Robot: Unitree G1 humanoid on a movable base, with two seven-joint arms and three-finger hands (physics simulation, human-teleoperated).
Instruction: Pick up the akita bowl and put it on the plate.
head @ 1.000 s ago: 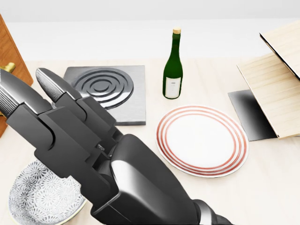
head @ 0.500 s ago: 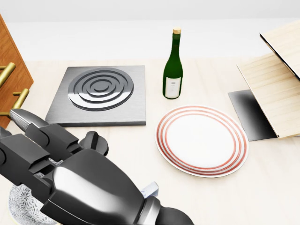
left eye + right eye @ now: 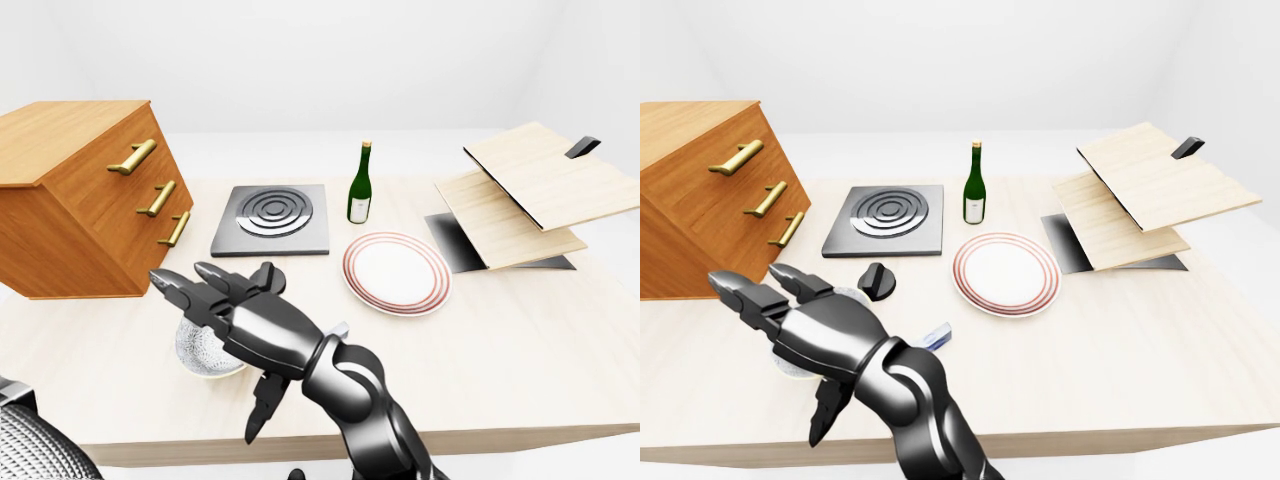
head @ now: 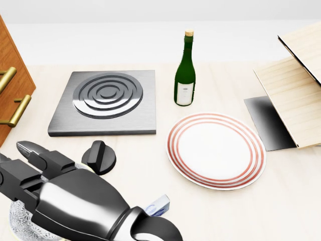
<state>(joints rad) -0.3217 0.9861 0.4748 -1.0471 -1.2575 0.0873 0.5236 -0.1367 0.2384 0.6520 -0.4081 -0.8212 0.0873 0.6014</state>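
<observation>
- The right hand (image 3: pixel 250 325), glossy dark metal with blocky knuckles and tapered, pointed fingertips, hovered spread wide over the akita bowl (image 3: pixel 205 355). Its thumb hung down apart from the upper fingers and nothing was gripped. Whether it touched the bowl could not be told.
- The akita bowl, round and pale with a fine grey speckled pattern inside, sat on the table (image 3: pixel 520 340) toward the lower left of the left-eye view. It was mostly hidden beneath the hand.
- The plate (image 4: pixel 215 149), a flat white disc ringed with thin red bands, lay bare, well apart to the bowl's right.
- A slim green glass bottle (image 4: pixel 184 75) with a white label stood upright just above the plate.
- A square grey metal burner slab (image 4: pixel 105 100) bore raised concentric rings, and a round black knob (image 4: pixel 99 156) lay below it.
- A boxy wooden cabinet (image 3: pixel 70 210) with three brass bar handles stood at the left.
- Pale, flat wooden boards (image 3: pixel 520 195) were stacked at a tilt at the right.
- The table showed smooth, light wood grain.
</observation>
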